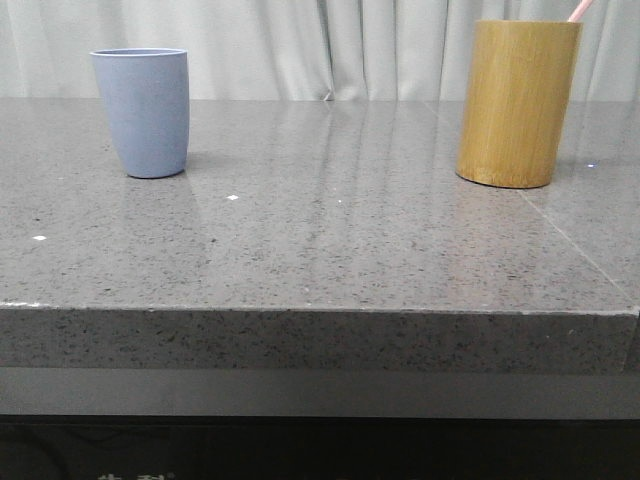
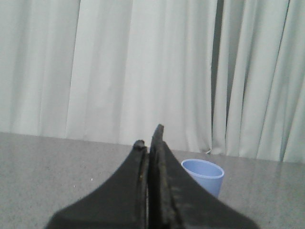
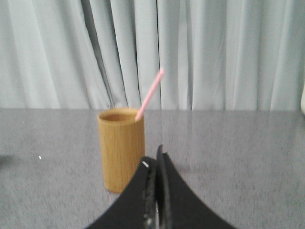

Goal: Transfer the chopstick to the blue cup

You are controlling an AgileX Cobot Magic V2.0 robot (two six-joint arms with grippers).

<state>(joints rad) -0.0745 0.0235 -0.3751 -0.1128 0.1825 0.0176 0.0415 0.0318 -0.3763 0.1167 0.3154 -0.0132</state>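
The blue cup (image 1: pixel 142 112) stands upright at the far left of the grey stone table (image 1: pixel 320 250); it also appears in the left wrist view as the blue cup (image 2: pixel 205 175), beyond the fingers. The pale pink chopstick (image 3: pixel 149 94) leans out of a yellow-brown bamboo holder (image 3: pixel 121 149); in the front view just its tip (image 1: pixel 580 9) pokes above the holder (image 1: pixel 517 102) at the far right. My left gripper (image 2: pixel 149 139) is shut with nothing in it, short of the cup. My right gripper (image 3: pixel 155 157) is shut and empty, short of the holder.
Pale curtains (image 1: pixel 330 45) hang behind the table. The table's front edge (image 1: pixel 320 310) runs across the near side. A seam (image 1: pixel 580 245) crosses the tabletop at the right, in front of the holder.
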